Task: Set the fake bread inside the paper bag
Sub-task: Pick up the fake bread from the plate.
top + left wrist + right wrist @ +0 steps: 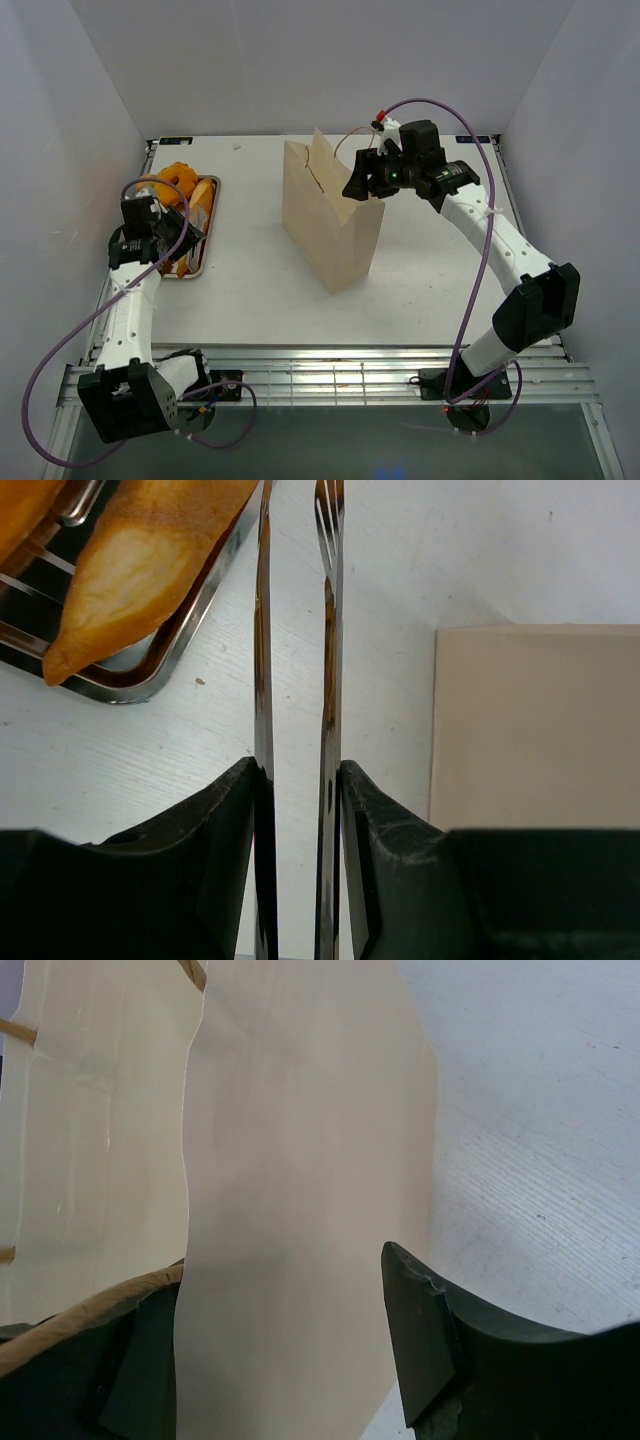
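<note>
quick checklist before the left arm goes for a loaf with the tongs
1. The tongs clamped in the left gripper: ok.
2. Blades free to take a loaf: ok, nothing between them.
3. The fake bread within easy reach: ok, loaves lie on the tray close to the blades.
4. The paper bag upright: ok.
5. Bag mouth wide enough: cannot tell.
6. The right gripper holding the bag wall: cannot tell; the wall sits between its spread fingers.
</note>
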### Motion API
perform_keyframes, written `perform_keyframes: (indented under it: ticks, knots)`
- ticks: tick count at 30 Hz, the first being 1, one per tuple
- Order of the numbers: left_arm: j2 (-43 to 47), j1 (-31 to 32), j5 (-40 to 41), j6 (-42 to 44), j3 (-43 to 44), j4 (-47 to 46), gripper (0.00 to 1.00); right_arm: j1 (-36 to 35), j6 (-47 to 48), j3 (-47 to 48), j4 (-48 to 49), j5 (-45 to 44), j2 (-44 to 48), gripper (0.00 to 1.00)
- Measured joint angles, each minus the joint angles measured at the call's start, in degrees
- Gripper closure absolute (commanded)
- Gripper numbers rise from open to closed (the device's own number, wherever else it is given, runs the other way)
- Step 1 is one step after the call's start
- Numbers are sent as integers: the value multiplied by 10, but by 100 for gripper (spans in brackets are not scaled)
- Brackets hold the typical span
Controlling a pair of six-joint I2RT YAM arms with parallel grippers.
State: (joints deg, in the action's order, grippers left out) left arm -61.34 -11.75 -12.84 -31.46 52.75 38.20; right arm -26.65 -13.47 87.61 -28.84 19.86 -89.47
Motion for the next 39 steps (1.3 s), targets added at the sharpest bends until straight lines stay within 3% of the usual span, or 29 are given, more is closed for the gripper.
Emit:
perform_keyframes:
  ticks: [8, 13, 18, 28, 39]
  knots:
    - [-27, 165, 203, 40, 94, 69, 56, 0, 0, -3, 4, 0, 1, 31]
    - [-115, 309, 359, 41, 157, 122, 54, 0, 0, -4, 3, 0, 2, 31]
    - [-207, 396, 492, 12, 165, 194, 53, 0, 0, -5, 3, -2, 7, 30]
    - [-279, 458, 667, -65, 180, 337, 48, 0, 0, -13, 3, -2, 17, 30]
    - [-298, 480, 694, -68, 193, 358, 40, 0, -3, -13, 2, -3, 20, 29]
